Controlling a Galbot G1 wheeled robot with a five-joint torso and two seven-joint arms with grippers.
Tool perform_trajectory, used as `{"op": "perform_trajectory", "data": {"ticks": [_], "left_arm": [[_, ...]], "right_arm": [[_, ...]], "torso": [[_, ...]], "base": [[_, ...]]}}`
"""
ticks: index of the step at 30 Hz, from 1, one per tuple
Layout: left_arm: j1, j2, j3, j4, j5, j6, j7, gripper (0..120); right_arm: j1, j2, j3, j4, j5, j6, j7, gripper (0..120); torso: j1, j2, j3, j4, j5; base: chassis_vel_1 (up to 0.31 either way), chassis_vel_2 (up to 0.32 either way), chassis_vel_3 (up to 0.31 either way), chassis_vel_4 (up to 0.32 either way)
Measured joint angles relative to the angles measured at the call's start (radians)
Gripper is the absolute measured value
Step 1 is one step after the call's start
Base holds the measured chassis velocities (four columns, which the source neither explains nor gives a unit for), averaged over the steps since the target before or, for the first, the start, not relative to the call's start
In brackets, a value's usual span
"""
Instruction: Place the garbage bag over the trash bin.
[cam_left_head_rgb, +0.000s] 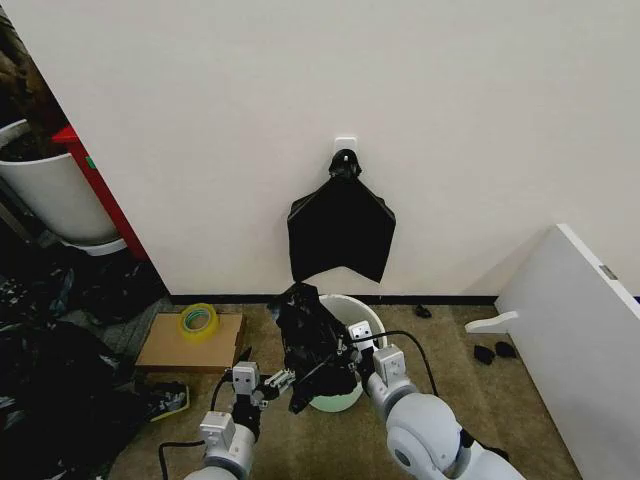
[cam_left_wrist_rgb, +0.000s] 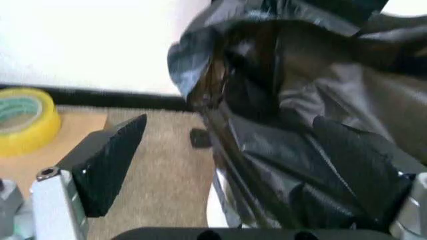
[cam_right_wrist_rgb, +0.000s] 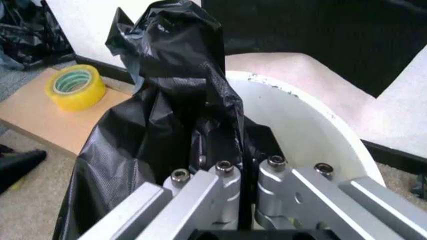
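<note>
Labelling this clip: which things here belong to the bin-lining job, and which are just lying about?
Job: garbage bag, trash bin, right claw shut on the bag, left claw.
Lying about: yellow tape roll, cardboard, black bundle on wall.

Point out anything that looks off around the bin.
The bag is bunched in a crumpled column over the bin's left rim, not spread around it. The right pincer is shut on it.

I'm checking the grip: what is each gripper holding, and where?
The right gripper pinches the garbage bag at a fold of film beside the trash bin's rim; the left gripper is open.
</note>
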Motion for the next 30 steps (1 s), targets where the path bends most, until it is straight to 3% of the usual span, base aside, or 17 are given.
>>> {"op": "perform_trajectory", "data": {"ticks": [2,3,5,13,23,30], "left_arm": [[-0.003,-0.001,0.001,-0.003,-0.005,0.012,-0.006,98],[-0.025,-0.006,0.006,-0.023,-0.048,0.095,-0.043,98],[-0.055,-0.011,0.01,-0.044,-0.107,0.16,-0.079,98],[-0.175,-0.02,0.016,-0.021,-0.26,0.275,-0.157,97],[-0.301,-0.082,0.066,0.092,-0.423,0.321,-0.222,97],[-0.358,-0.11,0.093,0.148,-0.478,0.344,-0.272,97]], "right_arm": [[0.001,0.0,-0.001,-0.001,0.0,0.0,0.0,0],[0.01,-0.001,-0.008,-0.006,0.002,0.0,0.0,0],[0.012,-0.001,-0.013,-0.009,0.003,0.0,-0.001,0],[0.011,-0.001,-0.02,-0.008,0.002,0.0,-0.003,0],[0.008,0.0,-0.016,-0.004,0.003,-0.004,-0.001,0],[0.005,-0.002,-0.01,-0.002,0.006,-0.004,0.0,0]], "torso": [[0.0,0.0,0.0,0.0,0.0],[0.0,0.0,0.0,0.0001,0.0],[0.0,0.0,0.0,0.0002,0.0],[0.0,0.0,0.0,0.0,0.0],[0.0,0.0,0.0,0.0,0.0001],[0.0,0.0,0.0,0.0,0.0001]], "base": [[0.0,0.0,0.0,0.0],[0.0,0.0,0.0,0.0],[0.0,0.0,0.0,0.0],[0.0,0.0,0.0,0.0],[0.0,0.0,0.0,0.0],[0.0,0.0,0.0,0.0]]}}
